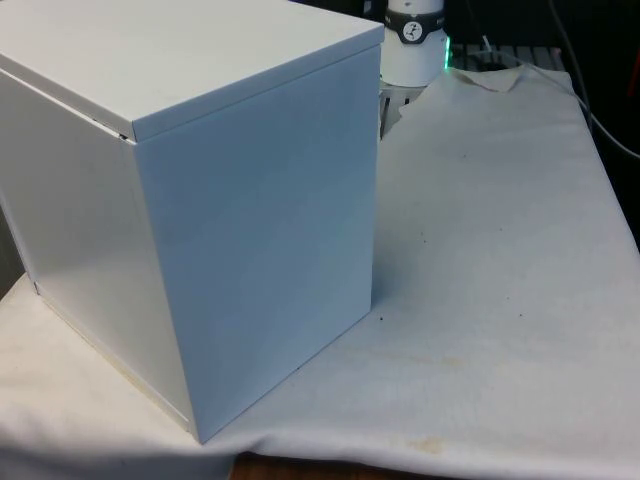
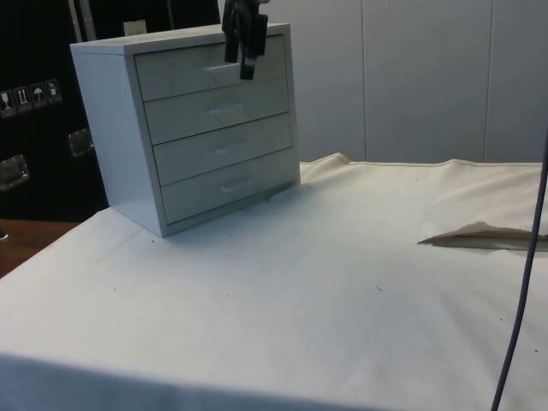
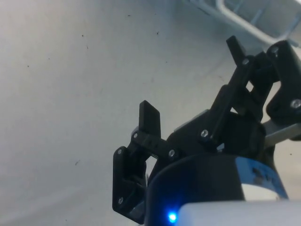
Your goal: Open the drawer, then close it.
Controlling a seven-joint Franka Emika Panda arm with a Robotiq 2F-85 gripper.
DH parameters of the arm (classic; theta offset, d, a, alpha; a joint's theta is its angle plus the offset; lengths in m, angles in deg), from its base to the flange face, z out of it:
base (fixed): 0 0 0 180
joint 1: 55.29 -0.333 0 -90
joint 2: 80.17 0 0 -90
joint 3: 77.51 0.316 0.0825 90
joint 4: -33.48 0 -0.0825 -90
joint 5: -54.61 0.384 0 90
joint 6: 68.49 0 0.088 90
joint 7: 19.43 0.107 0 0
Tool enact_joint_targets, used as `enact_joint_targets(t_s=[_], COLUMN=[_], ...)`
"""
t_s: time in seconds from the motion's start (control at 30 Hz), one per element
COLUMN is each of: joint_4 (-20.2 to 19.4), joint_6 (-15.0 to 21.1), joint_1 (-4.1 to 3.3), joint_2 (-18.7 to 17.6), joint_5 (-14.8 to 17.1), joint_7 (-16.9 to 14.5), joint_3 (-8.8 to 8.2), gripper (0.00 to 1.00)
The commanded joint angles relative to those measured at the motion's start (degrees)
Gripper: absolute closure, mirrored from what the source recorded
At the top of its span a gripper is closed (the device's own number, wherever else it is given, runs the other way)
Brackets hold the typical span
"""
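Note:
A white chest of drawers (image 1: pixel 200 200) stands on the cloth and turns its plain back and side to the front view. In the side view the chest (image 2: pixel 107 128) shows its front with several drawers, all pushed in. My black gripper (image 2: pixel 241 60) hangs in front of the top drawer (image 2: pixel 184 75), close to that drawer's handle (image 2: pixel 224 70). In the wrist view the gripper (image 3: pixel 193 82) is open with nothing between its fingers (image 3: pixel 149 117). A white bar handle (image 3: pixel 235 19) lies just beyond them.
The white cloth (image 2: pixel 325 282) covers the table in front of the chest. A raised fold in the cloth (image 2: pixel 479 235) lies at the side view's right. A thin cable (image 2: pixel 522 300) hangs along that view's right edge.

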Motion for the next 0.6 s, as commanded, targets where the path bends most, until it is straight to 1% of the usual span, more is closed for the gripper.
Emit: enact_joint_targets(t_s=[0.0,0.23,0.27,0.3,0.47,0.5,0.53,0.57], joint_4=[-0.63,-1.83,-1.78,-1.95,-2.52,-2.69,-2.69,-2.81], joint_6=[1.55,4.3,3.21,4.7,6.47,7.1,6.07,7.33], joint_1=[0.29,0.34,0.0,0.34,0.4,0.46,0.0,0.52], joint_2=[-0.06,0.29,0.52,0.29,0.29,0.29,0.52,0.29], joint_5=[-1.83,-5.04,-3.78,-5.39,-7.1,-7.91,-6.53,-8.31], joint_7=[0.97,1.89,1.03,2.06,2.41,2.46,1.66,2.52], joint_3=[0.29,0.57,0.4,0.63,0.63,0.63,0.46,0.63], gripper=[0.0,0.0,0.0,0.0,0.0,0.0,0.0,0.0])
